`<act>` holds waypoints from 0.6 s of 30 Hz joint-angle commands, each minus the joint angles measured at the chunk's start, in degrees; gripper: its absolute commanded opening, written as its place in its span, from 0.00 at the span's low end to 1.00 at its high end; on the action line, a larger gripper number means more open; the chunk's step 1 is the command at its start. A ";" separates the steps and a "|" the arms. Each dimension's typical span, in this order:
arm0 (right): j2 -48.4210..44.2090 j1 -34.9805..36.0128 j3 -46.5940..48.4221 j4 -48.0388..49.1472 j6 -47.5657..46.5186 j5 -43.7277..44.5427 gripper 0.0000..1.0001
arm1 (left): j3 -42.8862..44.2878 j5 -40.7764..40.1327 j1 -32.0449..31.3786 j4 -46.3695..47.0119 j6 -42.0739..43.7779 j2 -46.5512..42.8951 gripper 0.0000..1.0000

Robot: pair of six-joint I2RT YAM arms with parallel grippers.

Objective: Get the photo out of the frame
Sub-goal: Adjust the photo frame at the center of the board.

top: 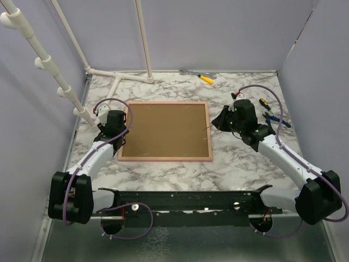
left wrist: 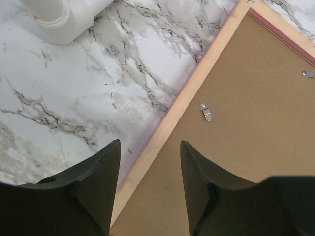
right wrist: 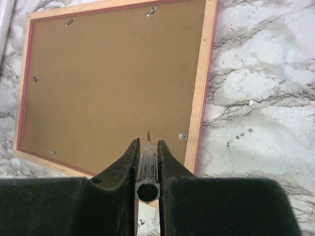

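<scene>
The right gripper [right wrist: 146, 142] is clamping a screwdriver [right wrist: 147, 164], its tip hovering near a turn clip [right wrist: 182, 136] on the face-down frame [right wrist: 113, 73]; it should be meeting that clip squarely and gently; the left gripper [left wrist: 150, 147], jaws half apart, is straddling the frame's left edge, well placed for steadying; the photo is lying hidden under the backing

I see the large rectangular pink-edged picture frame [top: 165, 131] lying back-up in the middle of the marbled desk [top: 240, 164]. My left pincer [left wrist: 149, 146] straddles its left edge, with one finger over the desk and the other over the backboard. My right pincer [right wrist: 146, 143] is at the frame's right edge, clamped on a slim clear-handled screwdriver [right wrist: 147, 164]. The screwdriver's tip points at the backboard beside a small metal turn clip [right wrist: 182, 136]. Behind the frame, at the desk's far edge, lies a yellow-handled screwdriver [top: 205, 79]. A white plastic pipe stand [top: 117, 76] fills the far left corner. Blue-handled tools [top: 275, 119] lie right of my right arm.
</scene>
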 commanded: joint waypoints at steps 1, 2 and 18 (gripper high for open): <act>0.32 -0.03 -0.22 1.89 0.39 1.09 0.01 | -1.30 5.03 1.40 2.79 0.74 1.70 0.55; 0.41 -0.03 -0.15 1.78 0.24 1.09 0.00 | -1.53 5.27 1.41 3.12 0.75 2.25 0.55; 1.36 -0.03 -0.19 1.11 0.34 1.90 0.00 | -4.43 8.72 2.95 8.84 0.32 9.27 0.50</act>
